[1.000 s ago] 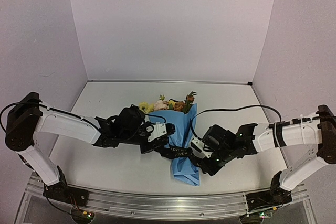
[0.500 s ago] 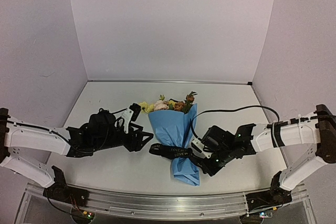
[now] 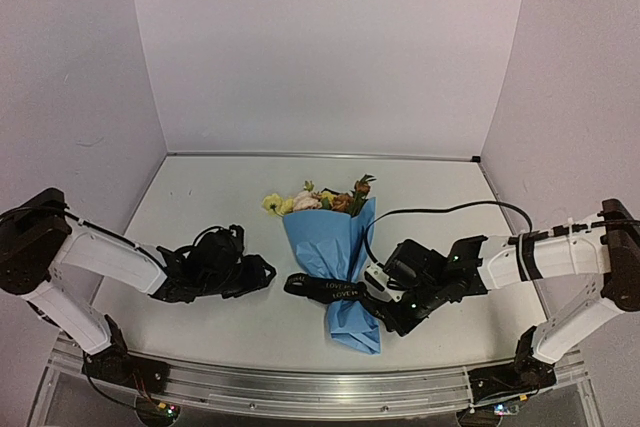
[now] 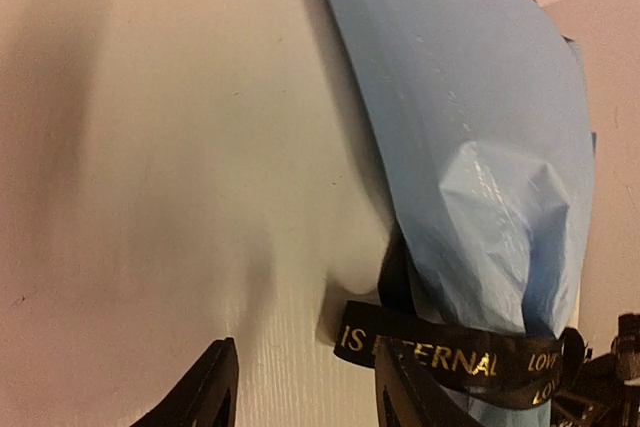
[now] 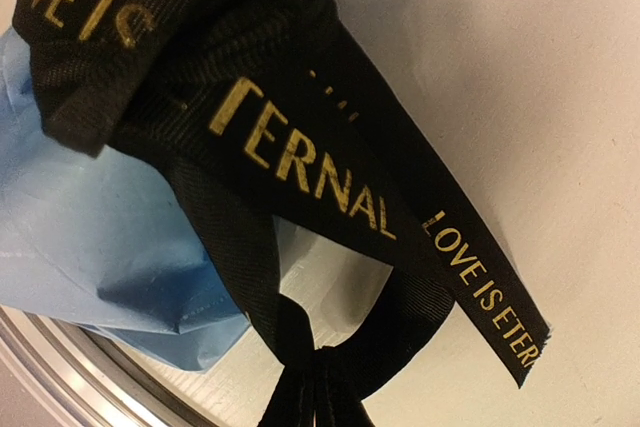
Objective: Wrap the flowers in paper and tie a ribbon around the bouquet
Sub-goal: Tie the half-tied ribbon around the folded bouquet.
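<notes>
Top cam: high, near side, facing back wall (image 3: 330,47). L wrist: low over table (image 4: 150,197), near bouquet (image 4: 480,147). R wrist: v. close on ribbon (image 5: 300,157). Ribbon in all three.

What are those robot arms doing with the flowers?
They're making a bouquet. The flowers are already rolled in blue paper, and it all lies on the table. A black ribbon goes around the narrow part. The right gripper is pinching the ribbon right beside the bouquet. The left gripper sits off to the left, open, touching nothing. I can't tell if the knot is finished.
</notes>
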Motion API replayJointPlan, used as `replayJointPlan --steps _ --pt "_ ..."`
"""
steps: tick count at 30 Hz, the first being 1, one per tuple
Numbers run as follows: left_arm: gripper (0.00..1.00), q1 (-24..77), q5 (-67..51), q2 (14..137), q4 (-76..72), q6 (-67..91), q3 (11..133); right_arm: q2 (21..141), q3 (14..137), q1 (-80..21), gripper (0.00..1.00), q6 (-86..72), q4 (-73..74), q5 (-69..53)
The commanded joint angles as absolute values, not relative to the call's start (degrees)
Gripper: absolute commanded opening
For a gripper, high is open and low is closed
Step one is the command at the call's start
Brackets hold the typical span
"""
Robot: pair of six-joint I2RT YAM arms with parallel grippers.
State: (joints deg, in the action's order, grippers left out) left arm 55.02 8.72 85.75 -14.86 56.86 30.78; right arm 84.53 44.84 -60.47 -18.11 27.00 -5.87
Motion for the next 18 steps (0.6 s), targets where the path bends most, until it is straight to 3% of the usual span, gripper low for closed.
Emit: replayJointPlan --steps 1,5,18 --pt "0.45 54.33 5.32 90.45 -18.47 72.20 33.92 84.46 45.19 -60.69 0.00 -18.54 26.39 -5.98" --pt "0.40 54.33 2.85 95.99 -19.79 74.32 36.88 84.20 45.26 -60.65 0.00 -18.41 26.04 -5.95" --pt "0.37 54.32 -3.14 101.75 -12.19 68.26 45.54 84.30 46.13 -60.65 0.00 -17.67 25.75 -5.61"
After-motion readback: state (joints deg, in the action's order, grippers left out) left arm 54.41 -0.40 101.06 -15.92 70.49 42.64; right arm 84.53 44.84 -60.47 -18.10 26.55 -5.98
